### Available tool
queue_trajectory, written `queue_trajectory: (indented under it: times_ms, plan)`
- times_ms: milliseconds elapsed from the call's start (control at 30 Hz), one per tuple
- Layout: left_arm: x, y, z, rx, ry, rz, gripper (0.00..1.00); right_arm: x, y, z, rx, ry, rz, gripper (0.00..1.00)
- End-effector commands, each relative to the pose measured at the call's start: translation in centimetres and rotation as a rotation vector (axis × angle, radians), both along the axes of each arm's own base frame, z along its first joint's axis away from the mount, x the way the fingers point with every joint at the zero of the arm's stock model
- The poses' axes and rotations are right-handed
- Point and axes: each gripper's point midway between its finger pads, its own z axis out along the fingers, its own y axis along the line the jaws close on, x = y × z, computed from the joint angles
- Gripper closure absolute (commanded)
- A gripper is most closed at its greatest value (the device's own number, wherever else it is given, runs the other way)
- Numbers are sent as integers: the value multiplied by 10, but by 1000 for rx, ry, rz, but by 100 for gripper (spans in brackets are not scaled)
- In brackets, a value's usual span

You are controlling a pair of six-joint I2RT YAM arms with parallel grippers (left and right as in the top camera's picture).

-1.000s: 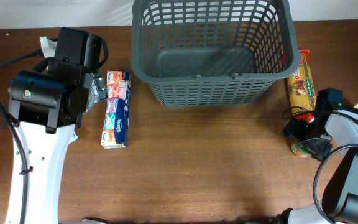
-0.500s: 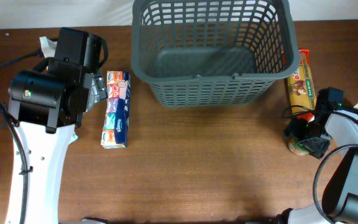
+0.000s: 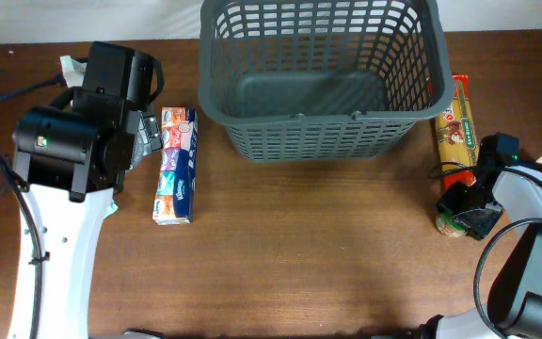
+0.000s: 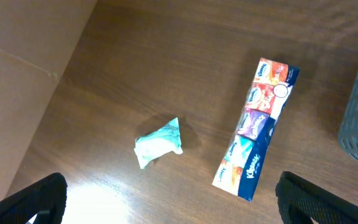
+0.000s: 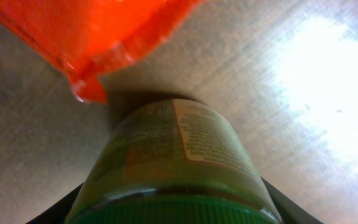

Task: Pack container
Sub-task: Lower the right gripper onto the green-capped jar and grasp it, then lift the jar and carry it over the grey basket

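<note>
Left claw [image 4: 169,200] is held released, its fingers spread wide above the bench [image 3: 327,264]. One green-lidded jar [image 5: 173,155] is flanked by the right claw [image 3: 463,209], a finger at each side; the claw is clenched on it. One orange packet [image 3: 457,122] is seen just beyond the jar. One container [image 3: 299,141] is set at the far middle of the bench. One tissue pack [image 3: 176,165] and one crumpled teal packet [image 4: 159,142] are laid to its left.

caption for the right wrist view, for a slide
Right pincer straddling a green-lidded jar on the table, orange packet corner just beyond.
</note>
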Motion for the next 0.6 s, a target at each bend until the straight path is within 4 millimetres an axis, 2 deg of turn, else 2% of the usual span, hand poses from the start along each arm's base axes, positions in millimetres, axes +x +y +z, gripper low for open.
queue_trajectory:
  times_ms: [0, 133, 167, 267, 300, 433, 567]
  plan:
    - [-2, 1, 2, -16, -12, 10, 0, 20, -15, 24, -46, -40, -21, 97]
    - [-2, 1, 2, -14, -13, 12, 0, 42, -31, 73, -101, -81, -25, 96]
    - [-1, 1, 2, -14, -13, 12, 0, 53, -39, 105, -139, -111, -28, 96]
    - [-1, 1, 2, -15, -16, 12, 0, 68, -48, 164, -184, -188, -29, 96]
    - [-1, 1, 2, -15, -16, 12, 0, 74, -50, 203, -207, -249, -32, 96]
    - [-1, 1, 2, -15, -16, 12, 0, 76, -49, 273, -248, -370, -25, 96]
    - [-1, 1, 2, -15, -16, 12, 0, 69, -42, 321, -260, -470, -23, 96]
